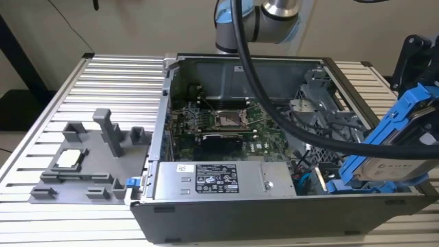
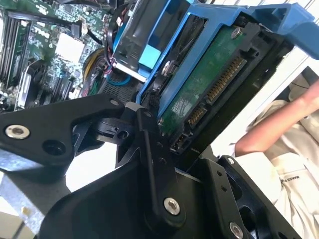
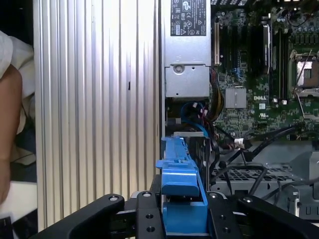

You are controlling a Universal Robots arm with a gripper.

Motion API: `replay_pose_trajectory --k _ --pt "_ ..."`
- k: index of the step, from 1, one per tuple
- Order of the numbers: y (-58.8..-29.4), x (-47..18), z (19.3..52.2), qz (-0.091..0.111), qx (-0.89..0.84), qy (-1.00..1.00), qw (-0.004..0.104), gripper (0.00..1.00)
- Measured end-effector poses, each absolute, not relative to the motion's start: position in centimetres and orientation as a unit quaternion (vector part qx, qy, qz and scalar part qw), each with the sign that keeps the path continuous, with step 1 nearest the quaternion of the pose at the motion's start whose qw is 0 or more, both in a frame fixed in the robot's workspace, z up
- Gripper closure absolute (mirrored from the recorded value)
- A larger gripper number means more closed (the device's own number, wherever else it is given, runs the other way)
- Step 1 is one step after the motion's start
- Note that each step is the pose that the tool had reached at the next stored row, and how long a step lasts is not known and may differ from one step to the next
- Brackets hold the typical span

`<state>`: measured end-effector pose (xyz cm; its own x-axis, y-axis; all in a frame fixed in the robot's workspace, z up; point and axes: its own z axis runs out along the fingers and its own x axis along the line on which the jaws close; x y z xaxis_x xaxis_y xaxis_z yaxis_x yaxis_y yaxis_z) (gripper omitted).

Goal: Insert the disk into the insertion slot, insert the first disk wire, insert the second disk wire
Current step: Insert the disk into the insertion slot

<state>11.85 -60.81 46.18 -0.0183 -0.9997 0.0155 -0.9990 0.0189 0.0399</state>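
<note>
Behind a black cable [image 1: 322, 141], fingers [image 3: 147, 218] clasp the disk [image 1: 398, 167].

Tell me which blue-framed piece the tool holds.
The disk, raised at the exterior view's right, clamped in the tool; the other blue piece sits inside the case.

Disk [image 1: 396, 168] silvery metal edged glossy blue plastic; table [image 1: 110, 77] ribbed metal
</note>
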Motion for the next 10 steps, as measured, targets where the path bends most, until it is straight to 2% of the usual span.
replay_pose_trajectory --k 10 --pt "-58.5 11.8 44.9 -0.009 0.700 -0.713 0.020 0.67"
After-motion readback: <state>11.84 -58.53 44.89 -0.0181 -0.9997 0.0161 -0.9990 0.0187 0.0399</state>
